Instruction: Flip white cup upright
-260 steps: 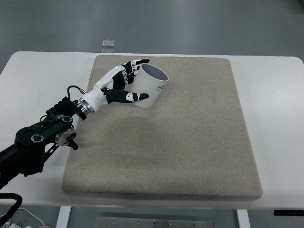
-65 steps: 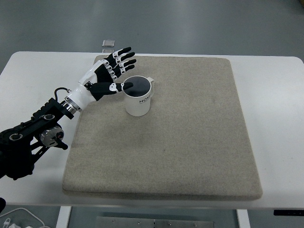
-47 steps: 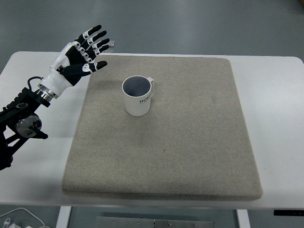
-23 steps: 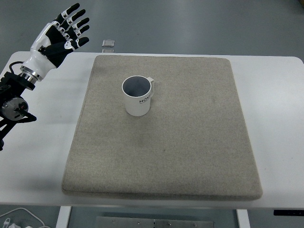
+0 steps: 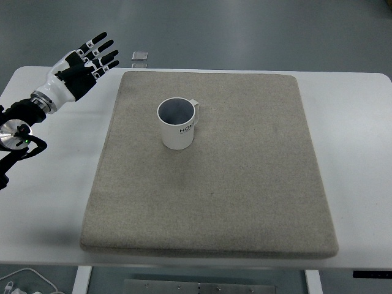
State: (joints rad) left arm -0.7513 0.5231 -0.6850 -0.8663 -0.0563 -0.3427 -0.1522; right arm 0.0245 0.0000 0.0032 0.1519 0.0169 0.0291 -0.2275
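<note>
A white cup stands upright on the beige mat, its dark mouth facing up and its handle toward the back right. Dark lettering shows on its side. My left hand hovers over the white table at the far left, well apart from the cup, with fingers spread and nothing in it. Its arm comes in from the left edge. The right arm does not show.
The mat covers most of the white table. A small grey square object lies at the table's back edge, just right of my left hand. Grey floor lies beyond the table.
My left hand let go of the cup, which now stands upright, and drew back to the far left. In the last half second it moved slightly toward the table's front edge.
</note>
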